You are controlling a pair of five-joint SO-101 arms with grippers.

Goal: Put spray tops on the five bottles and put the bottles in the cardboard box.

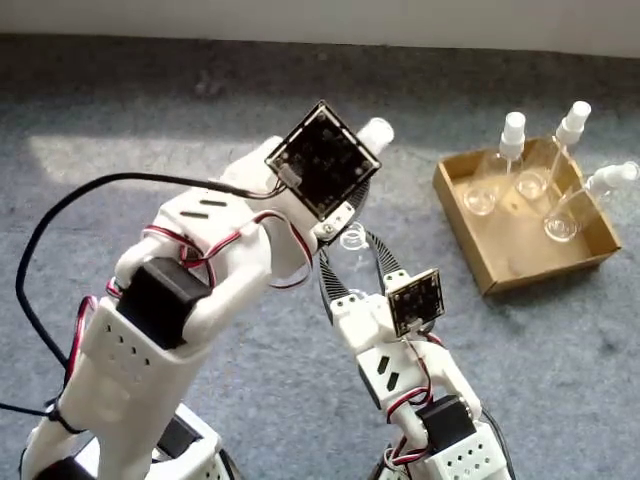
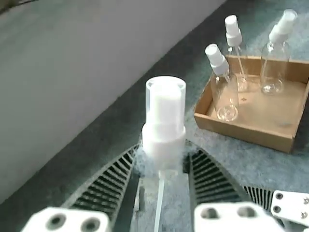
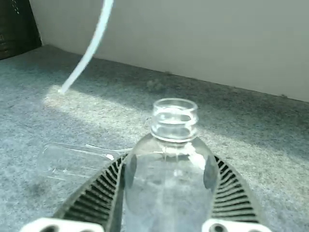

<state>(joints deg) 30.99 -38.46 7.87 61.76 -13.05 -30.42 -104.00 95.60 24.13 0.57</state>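
A spray top [image 2: 165, 116], long axis tilted and capped end pointing away from the arm, is pinched at its collar by the left gripper [image 2: 163, 169], close by an open-necked bottle [image 3: 174, 121] gripped upright in the right gripper [image 3: 169, 186], near the cardboard box [image 1: 462, 232].

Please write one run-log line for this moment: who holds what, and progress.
left gripper: shut on spray top | right gripper: shut on open bottle | cardboard box: three capped bottles inside | carpet: spare bottle lying down
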